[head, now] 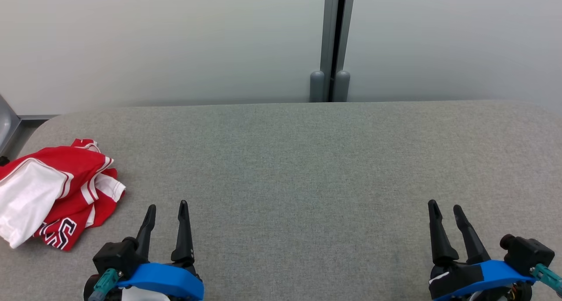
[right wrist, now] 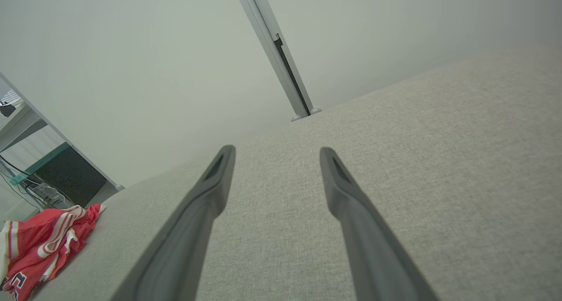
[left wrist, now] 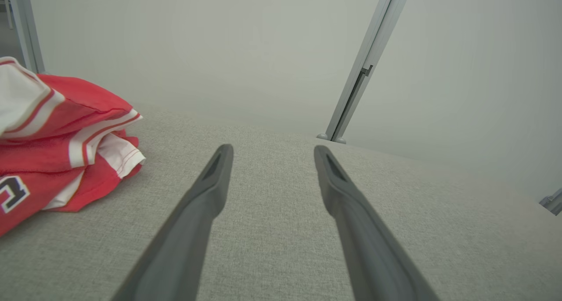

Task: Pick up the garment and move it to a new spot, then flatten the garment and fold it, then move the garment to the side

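The left gripper point(head: 167, 204) and the right gripper point(head: 444, 205) are held low over the near edge of the table point(head: 285, 160), fingers pointed toward its far edge, jaws spread with nothing between them. The red and white garment point(head: 57, 191) is bunched at the table's left edge, near the left gripper. In the right wrist view, a dark panel point(right wrist: 66, 173) and cables point(right wrist: 41, 191) are seen beyond that edge.

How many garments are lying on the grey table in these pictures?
1. The red and white garment lies crumpled at the left edge of the grey table, to the left of the open left gripper, not touching it. Its folds might hide another piece.
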### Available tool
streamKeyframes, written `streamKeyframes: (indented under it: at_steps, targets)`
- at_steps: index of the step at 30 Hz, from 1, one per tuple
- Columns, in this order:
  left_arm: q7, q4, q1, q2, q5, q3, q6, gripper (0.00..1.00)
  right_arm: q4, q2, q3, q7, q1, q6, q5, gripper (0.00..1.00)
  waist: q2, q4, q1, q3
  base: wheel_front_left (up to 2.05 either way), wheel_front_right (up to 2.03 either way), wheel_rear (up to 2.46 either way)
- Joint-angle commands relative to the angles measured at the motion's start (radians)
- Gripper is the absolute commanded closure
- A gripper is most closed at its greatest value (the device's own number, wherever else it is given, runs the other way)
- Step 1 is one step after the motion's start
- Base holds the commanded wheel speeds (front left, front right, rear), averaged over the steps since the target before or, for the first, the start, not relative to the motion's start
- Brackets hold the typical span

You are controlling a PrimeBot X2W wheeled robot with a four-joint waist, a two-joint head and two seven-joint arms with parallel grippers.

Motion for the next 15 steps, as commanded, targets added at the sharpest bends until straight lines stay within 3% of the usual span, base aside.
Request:
streamKeyframes:
  at_steps: [1,15]
  targets:
    - [-0.009,-0.001,-0.015,0.007,0.022,-0.001,0.005,0.0,-0.002,-0.007,0.0,-0.009,0.004,0.002,-0.021,0.0,0.0,0.0,0.0,0.0,0.0,0.0,0.0]
    - [-0.037,0.019,-0.017,0.007,0.128,-0.019,0.014,0.0,0.024,-0.008,-0.002,-0.036,0.002,0.002,-0.135,0.0,0.0,0.007,0.0,-0.002,0.0,0.0,0.0]
